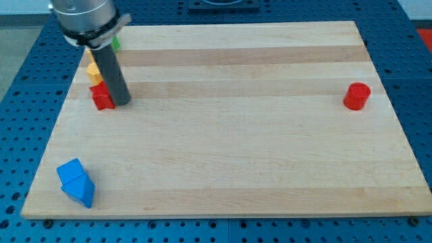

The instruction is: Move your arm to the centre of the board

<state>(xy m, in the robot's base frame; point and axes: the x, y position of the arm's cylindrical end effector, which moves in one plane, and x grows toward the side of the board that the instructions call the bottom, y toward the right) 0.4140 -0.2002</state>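
Observation:
My tip [123,102] rests on the wooden board [229,121] at the view's upper left, touching or nearly touching the right side of a small red block [101,97]. Just above that block, a yellow block [94,70] is partly hidden behind the rod. A green block [116,43] peeks out beside the arm's body near the board's top left edge. A blue block [76,182], made of angular wedge shapes, lies at the view's bottom left corner. A red cylinder [356,96] stands near the right edge.
The board lies on a blue perforated table [418,40] that surrounds it on all sides. The arm's grey body [84,20] hangs over the board's top left corner.

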